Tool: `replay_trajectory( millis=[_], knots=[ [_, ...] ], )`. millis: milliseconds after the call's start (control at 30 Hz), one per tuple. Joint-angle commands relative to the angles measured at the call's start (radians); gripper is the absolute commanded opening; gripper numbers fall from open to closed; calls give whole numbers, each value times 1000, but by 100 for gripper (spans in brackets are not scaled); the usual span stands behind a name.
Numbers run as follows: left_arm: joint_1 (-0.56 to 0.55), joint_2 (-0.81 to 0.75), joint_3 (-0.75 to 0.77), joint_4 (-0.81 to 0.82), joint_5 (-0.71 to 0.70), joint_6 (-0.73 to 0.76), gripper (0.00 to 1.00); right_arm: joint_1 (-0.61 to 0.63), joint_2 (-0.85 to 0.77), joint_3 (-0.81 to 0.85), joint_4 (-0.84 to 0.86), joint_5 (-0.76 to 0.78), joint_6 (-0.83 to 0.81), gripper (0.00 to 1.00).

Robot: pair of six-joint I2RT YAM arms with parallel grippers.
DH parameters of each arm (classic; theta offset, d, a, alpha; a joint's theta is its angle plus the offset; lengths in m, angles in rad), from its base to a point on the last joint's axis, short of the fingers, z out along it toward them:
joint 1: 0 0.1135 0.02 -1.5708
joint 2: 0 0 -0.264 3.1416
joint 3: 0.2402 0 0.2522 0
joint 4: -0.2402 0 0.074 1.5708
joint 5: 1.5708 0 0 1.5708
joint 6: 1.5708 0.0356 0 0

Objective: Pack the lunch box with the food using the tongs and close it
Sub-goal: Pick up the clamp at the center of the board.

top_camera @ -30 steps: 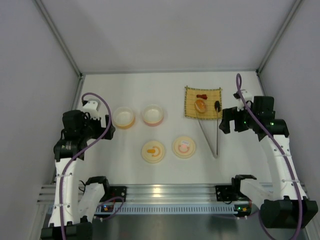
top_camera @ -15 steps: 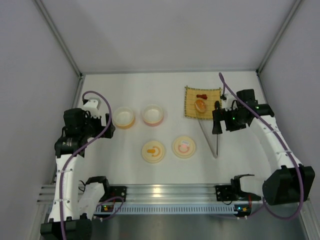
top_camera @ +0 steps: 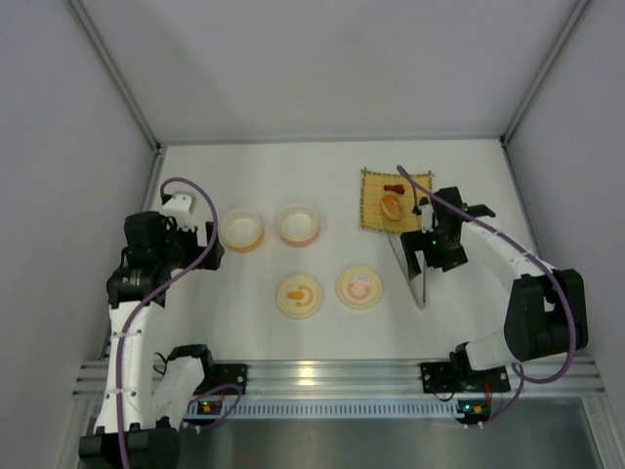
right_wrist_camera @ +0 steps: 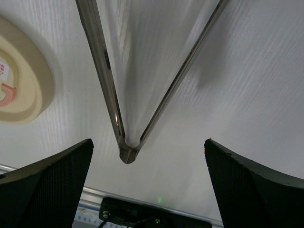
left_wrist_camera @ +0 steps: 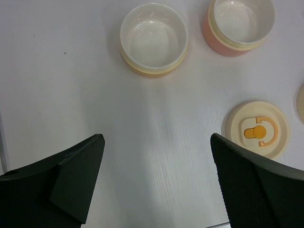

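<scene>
Right arm (top_camera: 493, 241) low over the tongs (right_wrist_camera: 102, 61), fingers (right_wrist_camera: 47, 185) wide astride the joint — left arm (top_camera: 146, 264) folded, fingers (left_wrist_camera: 71, 175) wide.

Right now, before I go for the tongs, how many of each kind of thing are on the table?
Bowls: 2 (yellow bowl, pink bowl)
Lids: 2 (orange-marked lid, pink-marked lid)
Food pieces in clear view: 2 (bun, red-brown piece); the right arm may hide another
Mat: 1
Tongs: 1
Total: 8
</scene>
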Motion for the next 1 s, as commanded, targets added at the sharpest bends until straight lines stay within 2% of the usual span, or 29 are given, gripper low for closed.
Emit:
replay_trajectory(
  millis=[0, 300, 633, 967],
  knots=[
    [2, 3, -4, 39, 10, -12, 98, 27, -2, -16, 144, 8, 33, 99],
    [2, 9, -5, 40, 16, -9, 98, 53, 58, -38, 225, -13, 47, 99],
    [1, 14, -8, 40, 19, -9, 99, 69, 131, -34, 294, 57, 102, 99],
    [2, 19, -10, 40, 18, -9, 98, 73, 111, -110, 426, 75, 114, 99]
  ],
)
